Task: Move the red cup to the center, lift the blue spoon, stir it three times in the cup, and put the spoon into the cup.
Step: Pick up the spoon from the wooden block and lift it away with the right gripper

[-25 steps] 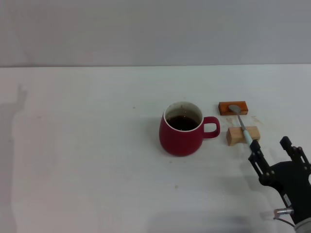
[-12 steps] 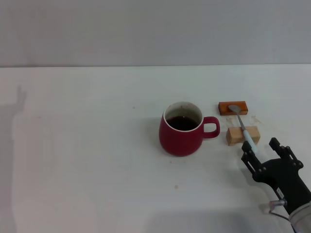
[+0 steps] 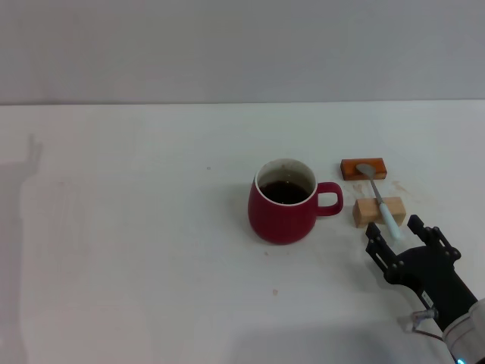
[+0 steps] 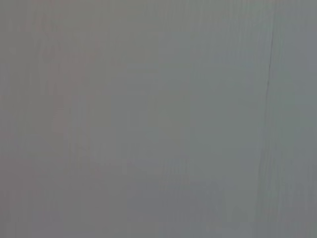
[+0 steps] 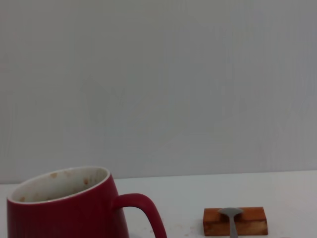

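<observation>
The right pincer (image 3: 394, 233) hovers low over the counter (image 3: 136, 250) at its near right, fingers spread and holding nothing. The handle tip of the spoon (image 3: 381, 203) lies between those fingers, or just ahead of them; contact cannot be told. From there the spoon runs away from the robot and slightly leftward: its pale handle rests on a light wood block (image 3: 377, 211), its metal bowl on an orange block (image 3: 363, 168) beyond. So the long axis points nearly straight out from the pincer. The cup (image 3: 284, 201) stands mid-counter, left of the spoon, handle turned toward the blocks. The right arm is the nearer; the left pincer is out of sight.
</observation>
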Available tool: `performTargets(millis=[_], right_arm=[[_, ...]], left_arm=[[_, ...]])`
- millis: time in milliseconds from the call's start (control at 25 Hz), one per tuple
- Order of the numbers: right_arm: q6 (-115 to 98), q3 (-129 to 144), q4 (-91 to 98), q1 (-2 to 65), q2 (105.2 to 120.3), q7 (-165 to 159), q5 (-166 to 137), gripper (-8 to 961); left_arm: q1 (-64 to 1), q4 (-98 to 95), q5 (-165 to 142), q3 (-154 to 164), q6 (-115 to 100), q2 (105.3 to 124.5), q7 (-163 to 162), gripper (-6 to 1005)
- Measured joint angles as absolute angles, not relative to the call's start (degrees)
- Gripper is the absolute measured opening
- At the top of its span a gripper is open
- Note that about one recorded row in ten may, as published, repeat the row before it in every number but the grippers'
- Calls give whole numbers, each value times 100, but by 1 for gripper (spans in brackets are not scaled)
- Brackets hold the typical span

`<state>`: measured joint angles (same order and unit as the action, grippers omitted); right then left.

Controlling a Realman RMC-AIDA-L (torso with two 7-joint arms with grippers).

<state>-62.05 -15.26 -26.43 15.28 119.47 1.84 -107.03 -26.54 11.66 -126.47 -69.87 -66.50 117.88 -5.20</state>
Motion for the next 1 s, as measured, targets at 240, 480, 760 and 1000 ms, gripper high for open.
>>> performTargets(millis=[240,480,760,1000], right_arm=[[-6204,-1534,-2577,1556,11949,206,-10686,722],[-6196,-1579,-2555,1591,11976,228,-10657,722],[-6161,-1591,-2637,1683,11988,301,-10567,722],[-6046,-1527,-2690,1783,11988,303,-10280,723]], left_arm=[[-2654,1177,-12648,-6966,-6709,11786,-526,862],[-2643,1178,-12648,-6943,-6752,11787,-550,862],[-2573,1178,-12648,-6935,-6874,11793,-568,863],[-2536,1178,-12648,-6934,-6955,11783,-576,862]])
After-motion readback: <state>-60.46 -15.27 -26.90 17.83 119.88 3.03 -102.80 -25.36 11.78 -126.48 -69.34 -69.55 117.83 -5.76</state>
